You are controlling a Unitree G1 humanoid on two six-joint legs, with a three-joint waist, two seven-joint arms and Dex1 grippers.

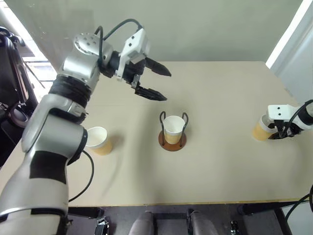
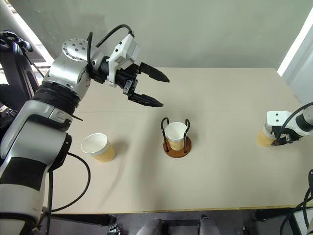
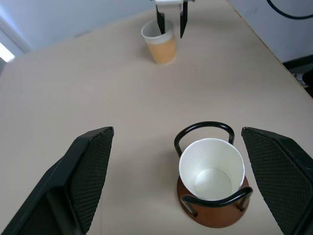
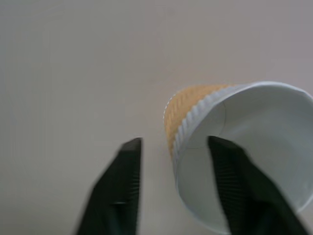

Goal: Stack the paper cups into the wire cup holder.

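Spread wide and empty, the jaws of the left gripper (image 1: 152, 80) hung in the upper left of the head view, above and up-left of the wire cup holder (image 1: 172, 138), a small round reddish-brown disc with two thin black wire loops that stood at the centre of the beige tabletop (image 1: 220, 181). At the far right edge the right gripper (image 4: 178, 161) straddled the wall of a tan-orange, white-rimmed paper cup (image 1: 262, 128): in the wrist view one black finger sat inside the mouth and the other outside with a gap still showing, so the jaws were partly closed but I cannot tell that they had the wall pinched. That rim grip seemed the main risk; a thin paper wall caught on one side could buckle, or the cup could tip or swing as it lifted and slip free near the table edge. A tilted cup would also be likely to catch a wire loop or the rim of the cup already seated instead of nesting. Counted: three paper cups, one in the holder (image 1: 173, 128), one at the right gripper, one standing loose at lower left (image 1: 99, 140); one holder; two grippers.
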